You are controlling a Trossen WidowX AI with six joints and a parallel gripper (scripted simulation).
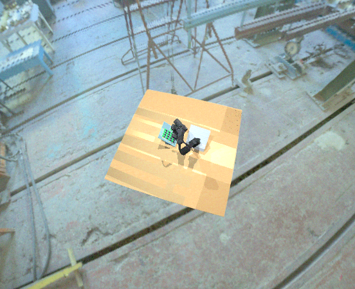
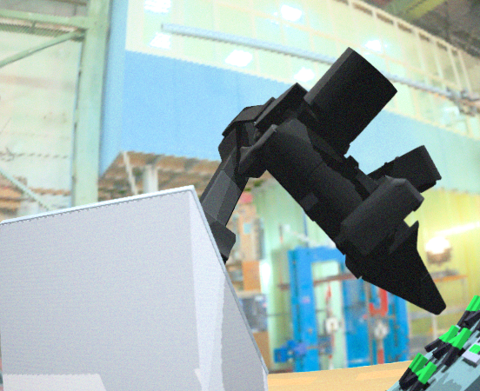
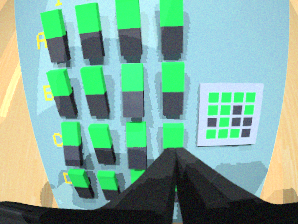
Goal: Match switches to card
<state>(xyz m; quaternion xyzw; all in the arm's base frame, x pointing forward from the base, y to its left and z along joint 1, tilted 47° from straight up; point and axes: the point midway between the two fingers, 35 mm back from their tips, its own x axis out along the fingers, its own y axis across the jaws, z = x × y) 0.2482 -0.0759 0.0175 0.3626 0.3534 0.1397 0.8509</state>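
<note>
The light-blue panel (image 1: 165, 124) (image 3: 225, 50) holds a grid of green-and-dark switches. The card (image 3: 230, 115) (image 2: 470, 357) shows, far row first: all green; green, green, dark, green; dark, green, dark, dark; green, green, green, dark. In the wrist view, switches B3 (image 3: 132, 90), C1 (image 3: 71, 144) and C3 (image 3: 136, 144) have paler, longer dark halves and look raised there; C2 (image 3: 101, 143) looks green-raised. My gripper (image 3: 174, 155) (image 2: 440, 312) is shut and empty, its tips off the switches. It hides C4's dark half and much of D3 and D4.
A white box (image 1: 198, 133) (image 2: 96, 282) stands beside the arm, on the opposite side from the panel. Both stand on the wooden table (image 1: 139, 173) (image 2: 340, 378). The arm (image 1: 180, 136) bends between them.
</note>
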